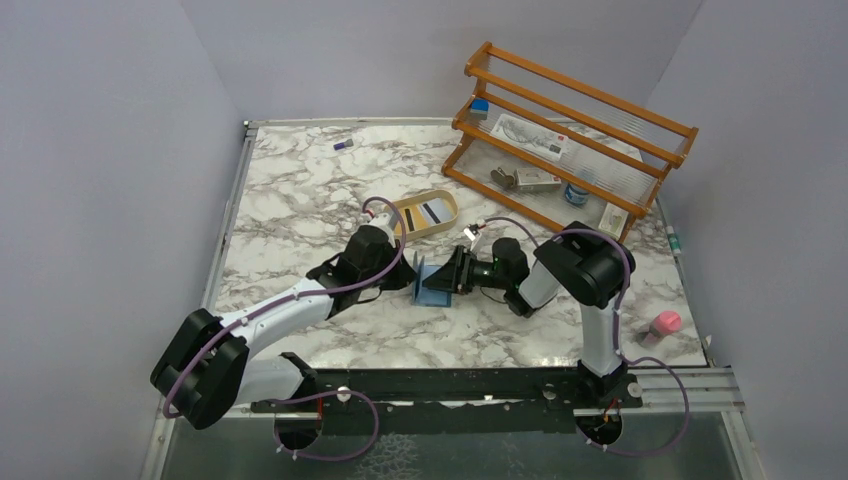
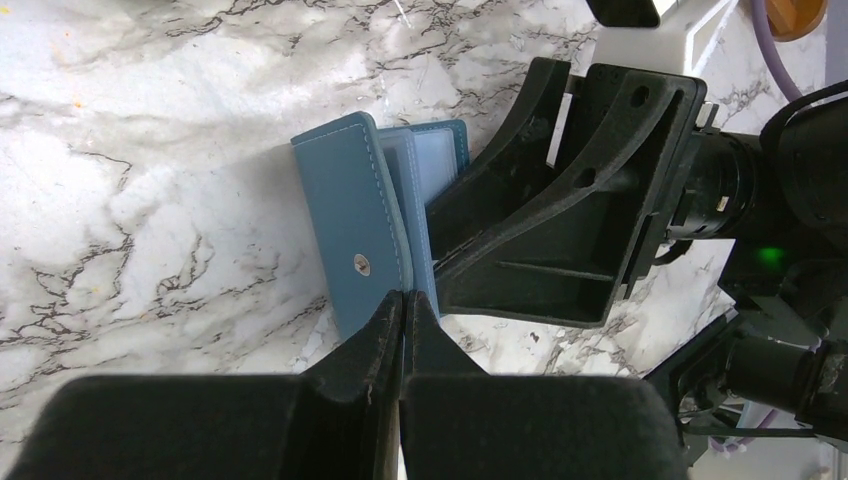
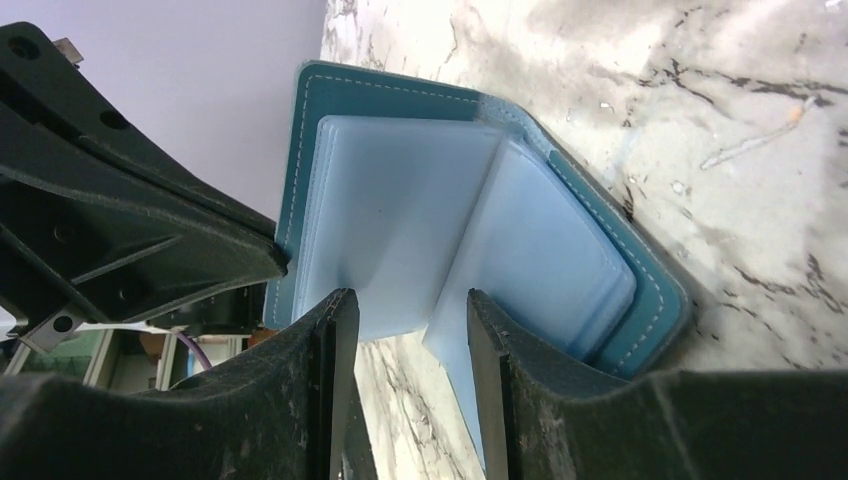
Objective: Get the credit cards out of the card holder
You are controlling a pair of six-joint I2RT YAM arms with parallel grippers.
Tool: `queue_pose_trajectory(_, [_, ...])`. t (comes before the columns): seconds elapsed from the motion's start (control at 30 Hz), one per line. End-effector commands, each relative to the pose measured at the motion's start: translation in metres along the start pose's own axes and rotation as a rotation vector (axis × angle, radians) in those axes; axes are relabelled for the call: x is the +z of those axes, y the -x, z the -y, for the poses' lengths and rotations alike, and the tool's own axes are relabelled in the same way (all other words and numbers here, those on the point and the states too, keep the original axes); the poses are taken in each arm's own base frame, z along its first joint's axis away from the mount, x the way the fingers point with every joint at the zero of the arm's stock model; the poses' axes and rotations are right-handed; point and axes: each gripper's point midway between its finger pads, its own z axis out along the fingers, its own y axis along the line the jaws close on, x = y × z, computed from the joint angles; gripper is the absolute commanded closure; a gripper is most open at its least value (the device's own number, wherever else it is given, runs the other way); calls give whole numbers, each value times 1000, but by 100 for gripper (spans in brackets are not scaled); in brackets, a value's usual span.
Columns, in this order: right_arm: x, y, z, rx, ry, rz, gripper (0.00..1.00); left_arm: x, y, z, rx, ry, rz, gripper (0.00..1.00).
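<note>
At the middle of the marble table (image 1: 300, 195), you find the teal-blue card holder (image 1: 433, 287) between your two grippers, near the tan oval tray (image 1: 450, 226), on its near side. It stands open in an L. One cover lies flat on the marble and the other stands upright on the left. The hinge, its long axis, runs from the near edge toward the far edge. The open inside faces right, toward your right arm.

Your left gripper (image 2: 403, 305) is closed to a hairline seam on an edge of the upright cover. A small metal snap stud (image 2: 362, 264) sits close by on the teal outer face. Your right gripper (image 3: 408, 300) reaches into the open side with its fingers a narrow way apart. Pale blue translucent sleeves (image 3: 400, 210) fan out from the hinge, and their fold lies in the gap between those fingers. You cannot tell whether the fingers press on it, or whether any sleeve has a card in it.

The credit cards (image 1: 428, 212) that show lie in the tray: one yellow and one pale grey, each with a dark stripe. Any print on them is too small to read.

At the far right stands a wooden rack (image 1: 580, 95) holding packets with labels too small to read. A pink object (image 1: 665, 323) sits near the table's right edge.
</note>
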Motion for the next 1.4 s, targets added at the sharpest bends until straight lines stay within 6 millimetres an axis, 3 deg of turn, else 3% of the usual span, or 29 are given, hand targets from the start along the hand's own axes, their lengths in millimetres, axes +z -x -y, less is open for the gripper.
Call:
queue_pose_trajectory(0.0, [2,-15,29,43,-88,-60,50,2,-14,-13,-7,35,-25,100])
queue_pose_trajectory(0.77, [17,-16,32,33,-100,-104,50,-10,-20,-33,0,116,-9,100])
queue_pose_trajectory(1.37, [-13,-23,35,-12,-181,-56,46,-9,-13,-28,17,108,-5,100])
